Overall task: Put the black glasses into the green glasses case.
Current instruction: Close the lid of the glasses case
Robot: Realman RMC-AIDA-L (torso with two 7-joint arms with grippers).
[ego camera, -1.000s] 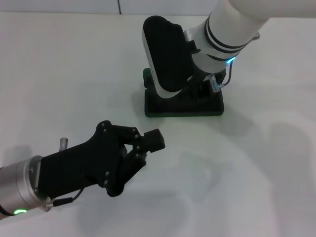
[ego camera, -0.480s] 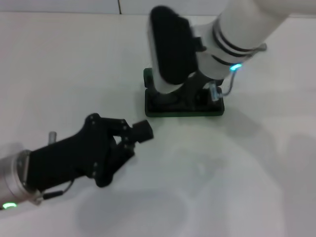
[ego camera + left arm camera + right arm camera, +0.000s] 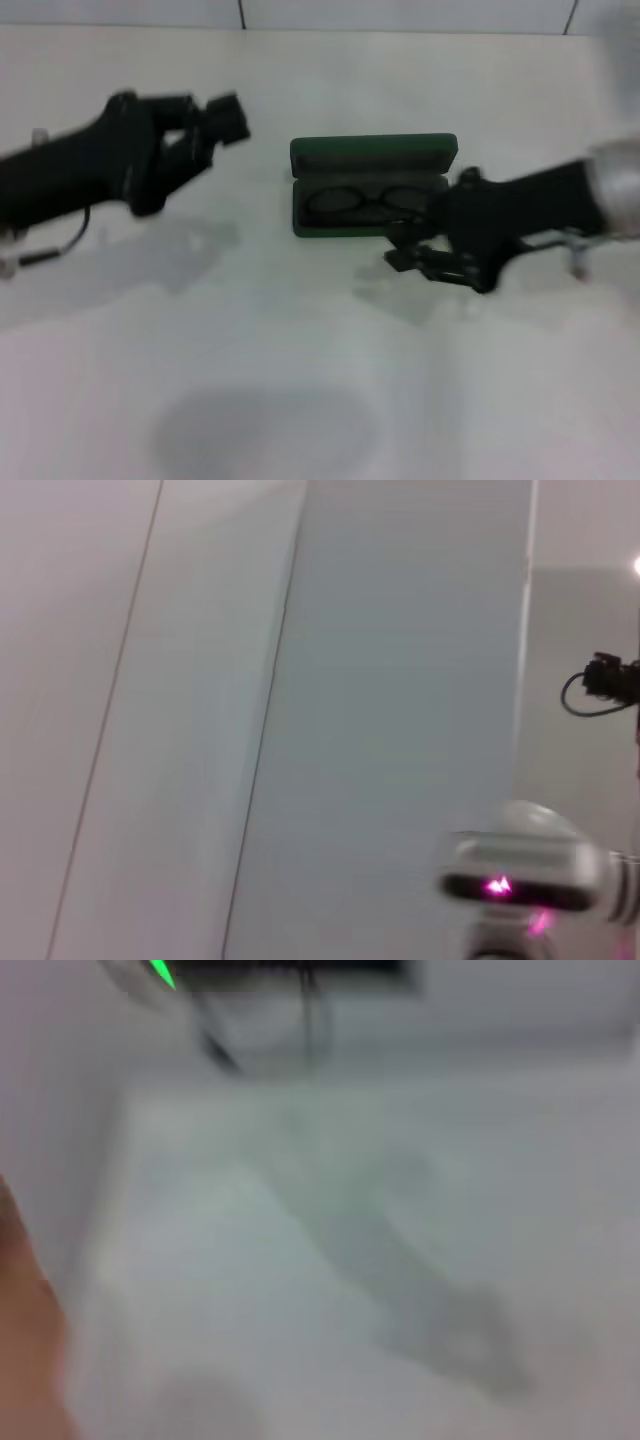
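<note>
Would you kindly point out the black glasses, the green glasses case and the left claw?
black glasses (image 3: 364, 203), head view, on the bridge.
green glasses case (image 3: 372, 155), head view, on the raised lid.
left claw (image 3: 222, 117), head view, at its fingertips.

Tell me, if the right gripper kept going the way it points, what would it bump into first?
Likely the table top: the right gripper points leftward just in front of the green glasses case, over bare table; depth unclear.

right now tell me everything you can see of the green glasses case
The green glasses case is a dark green rectangular hard clamshell with rounded corners, lying open on the white table, its lid raised at the far side. The black glasses lie inside on its dark lining. The right gripper hovers by its near right corner; contact cannot be told.
</note>
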